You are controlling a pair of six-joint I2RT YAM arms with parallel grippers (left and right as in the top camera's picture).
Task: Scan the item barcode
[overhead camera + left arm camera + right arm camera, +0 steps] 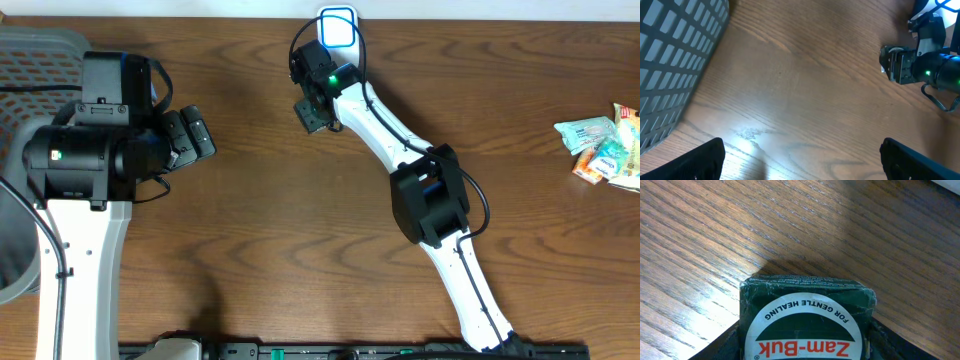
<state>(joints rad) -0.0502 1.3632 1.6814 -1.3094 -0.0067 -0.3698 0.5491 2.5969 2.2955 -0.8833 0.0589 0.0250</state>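
Observation:
The item is a dark green Zam-Buk box point(807, 325) with a round white label. It fills the space between the two fingers of my right gripper point(805, 347), which press on its left and right sides. No barcode shows on the faces in view. From overhead, the right gripper point(312, 112) holds the box point(306, 115) just in front of a white scanner point(338, 28) glowing blue at the table's far edge. My left gripper point(197, 135) stands wide open over bare wood, holding nothing; in its wrist view its dark fingertips point(702, 160) frame the table.
A grey mesh basket point(40, 55) sits at the far left, also visible as a grid wall point(675, 60) in the left wrist view. Several snack packets point(605, 148) lie at the right edge. The wooden table point(250, 230) stretches between the arms.

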